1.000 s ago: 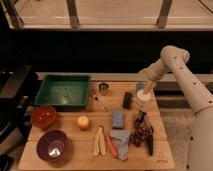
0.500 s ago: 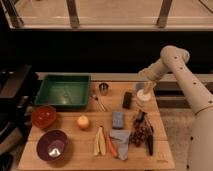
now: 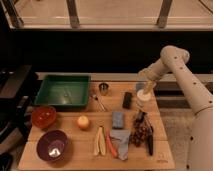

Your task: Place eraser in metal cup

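No displacement against the frame 0.5 s ago: arm, gripper and all items sit where they were. Eraser (image 3: 128, 99): small matte black block, lying flat on the wooden table (image 3: 80, 150), long side running roughly front to back, untouched. It lies right of the metal cup (image 3: 104, 88) with a gap between them, and just left of the white round container (image 3: 144, 98). Metal cup: small, shiny grey, upright, beside the right edge of the green tray (image 3: 63, 91); its contents cannot be made out. Gripper (image 3: 146, 91): hangs from the bent white arm directly over the white container, to the right of the eraser. It is spread open; whether it touches the container cannot be told. Blue-grey block (image 3: 118, 119) lies nearer the front edge than the eraser.
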### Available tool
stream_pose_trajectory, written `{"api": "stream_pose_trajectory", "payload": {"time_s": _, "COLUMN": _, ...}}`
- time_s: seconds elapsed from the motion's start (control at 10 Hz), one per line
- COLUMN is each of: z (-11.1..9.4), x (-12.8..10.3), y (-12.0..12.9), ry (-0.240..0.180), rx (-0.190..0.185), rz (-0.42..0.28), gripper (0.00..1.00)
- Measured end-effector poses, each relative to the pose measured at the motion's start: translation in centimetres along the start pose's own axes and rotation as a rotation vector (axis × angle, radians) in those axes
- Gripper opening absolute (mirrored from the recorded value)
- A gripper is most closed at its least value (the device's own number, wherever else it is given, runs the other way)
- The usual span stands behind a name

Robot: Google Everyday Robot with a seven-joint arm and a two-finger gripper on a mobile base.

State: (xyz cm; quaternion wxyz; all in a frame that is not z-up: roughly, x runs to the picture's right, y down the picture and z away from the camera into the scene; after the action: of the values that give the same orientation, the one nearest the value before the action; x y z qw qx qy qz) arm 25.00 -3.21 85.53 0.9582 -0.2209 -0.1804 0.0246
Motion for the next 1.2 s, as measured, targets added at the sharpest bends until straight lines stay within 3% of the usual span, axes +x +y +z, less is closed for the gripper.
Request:
{"api": "stream_pose_trajectory", "payload": {"time_s": 0.6, "z": 0.0, "x": 0.0, "y": 0.0, "ry": 0.000, "rx": 0.000, "rz": -0.002, "gripper": 0.80}}
{"api": "stream_pose_trajectory", "payload": {"time_s": 0.8, "z": -0.2, "x": -0.1, "y": -0.1, "ry": 0.016, "rx": -0.004, "rz": -0.041, "gripper": 0.80}}
{"api": "stream_pose_trajectory", "payload": {"time_s": 1.2, "z": 0.2, "x": -3.9, "y": -1.0, "ry": 0.081, "rx": -0.021, "rz": -0.420, "gripper": 0.80}}
